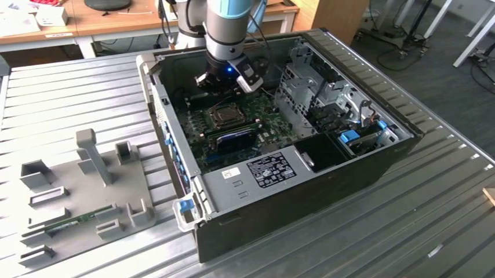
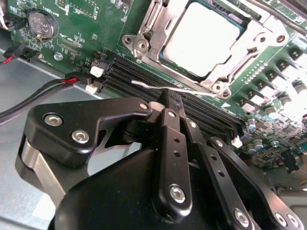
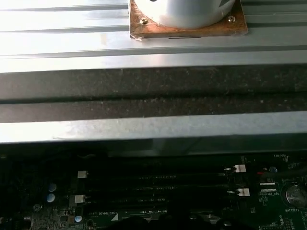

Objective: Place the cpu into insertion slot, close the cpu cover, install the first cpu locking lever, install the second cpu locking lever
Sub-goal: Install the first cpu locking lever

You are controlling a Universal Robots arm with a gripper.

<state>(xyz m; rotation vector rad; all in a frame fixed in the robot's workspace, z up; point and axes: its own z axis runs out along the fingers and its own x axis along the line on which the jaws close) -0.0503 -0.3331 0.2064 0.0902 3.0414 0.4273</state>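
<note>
The cpu point(image 2: 201, 40) lies flat in the insertion slot point(image 1: 224, 114) on the green motherboard point(image 2: 86, 19). The silvery cpu cover point(image 2: 160, 19) is folded down around it. A thin silver locking lever point(image 2: 144, 85) juts out beside the socket, over the black memory slots point(image 2: 122, 76). My gripper point(image 2: 173, 99) is shut, its tips right at that lever; whether the wire is pinched between them I cannot tell. In the exterior view the gripper point(image 1: 224, 87) hangs inside the open case just beyond the socket.
A metal drive cage point(image 1: 309, 81) and a black bay point(image 1: 321, 152) stand on the exterior view's right of the board. Red and black cables point(image 2: 43, 91) and a coin battery point(image 2: 41, 24) lie near the gripper. A grey fixture plate point(image 1: 85, 191) rests outside the case.
</note>
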